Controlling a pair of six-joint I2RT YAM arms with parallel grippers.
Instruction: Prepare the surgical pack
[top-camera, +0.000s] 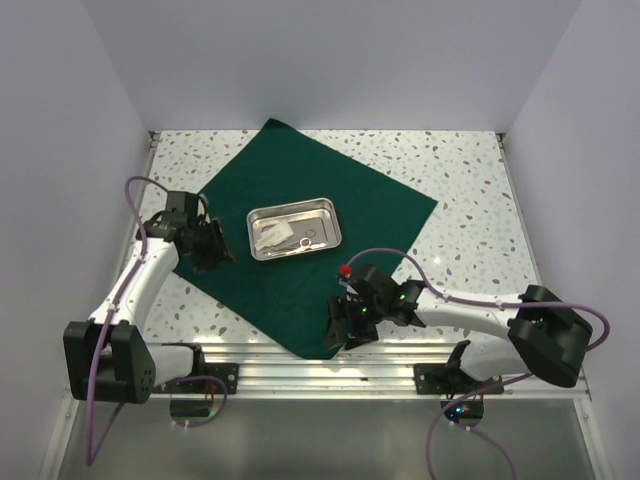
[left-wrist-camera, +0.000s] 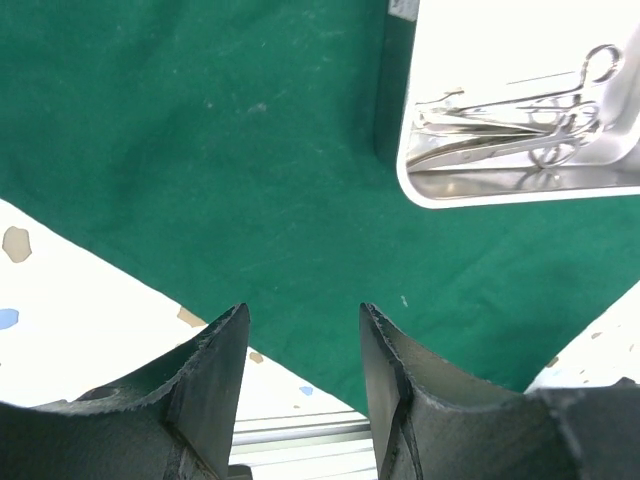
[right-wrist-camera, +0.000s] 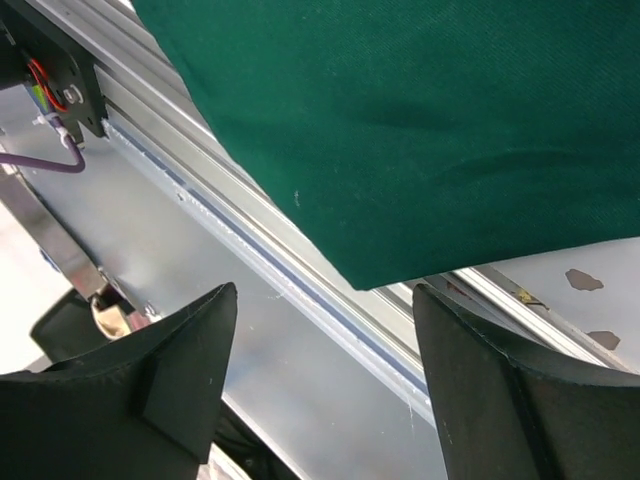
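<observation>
At the near edge, the aluminium rail (top-camera: 330, 362) runs along the front of the table (top-camera: 470, 200). The right gripper (top-camera: 345, 325) hovers above it, jaws wide and empty. The near corner of the dark green cloth (top-camera: 370, 205) reaches the rail just beyond the fingertips. In the right wrist view this corner points into the gap between the fingers. The right arm is the nearer arm to this corner.

Farther in, the left gripper (top-camera: 210, 248) stands over the left corner of the cloth, jaws moderately apart and holding nothing.

The cloth is a matte woven square, spread flat as a diamond with one diagonal running near to far. At its centre sits the steel tray (top-camera: 338, 226): shiny, rectangular, round-cornered, long axis left to right. It holds ring-handled steel instruments (top-camera: 305, 237) and white strips (top-camera: 270, 238).

Probable next move: fold a corner inward. From each gripper, the tray lies toward the centre of the cloth.
</observation>
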